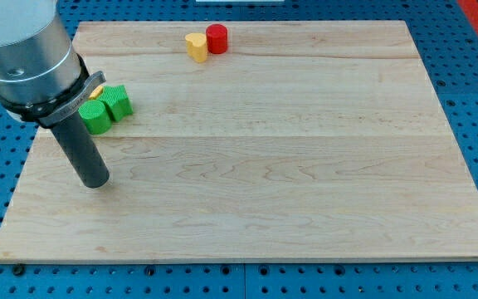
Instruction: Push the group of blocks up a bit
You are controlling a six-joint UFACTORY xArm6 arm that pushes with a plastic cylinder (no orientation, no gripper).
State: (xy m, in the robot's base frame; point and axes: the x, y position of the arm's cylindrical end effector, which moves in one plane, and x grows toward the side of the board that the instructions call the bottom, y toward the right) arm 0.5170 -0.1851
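Observation:
My tip point(95, 182) rests on the wooden board point(264, 166) at the view's left. Just above it and slightly to the right lie two green blocks, one point(97, 117) touching the other point(117, 101); their shapes are unclear. A yellow block point(95, 91) peeks out behind them, mostly hidden by the arm. The tip is below this group and apart from it. At the view's top, a yellow heart-shaped block point(196, 46) touches a red cylinder point(217, 38).
The arm's grey body point(27, 54) covers part of the board's left edge. The board's left edge point(25, 170) runs close to the tip. A blue perforated surface point(471, 100) surrounds the board.

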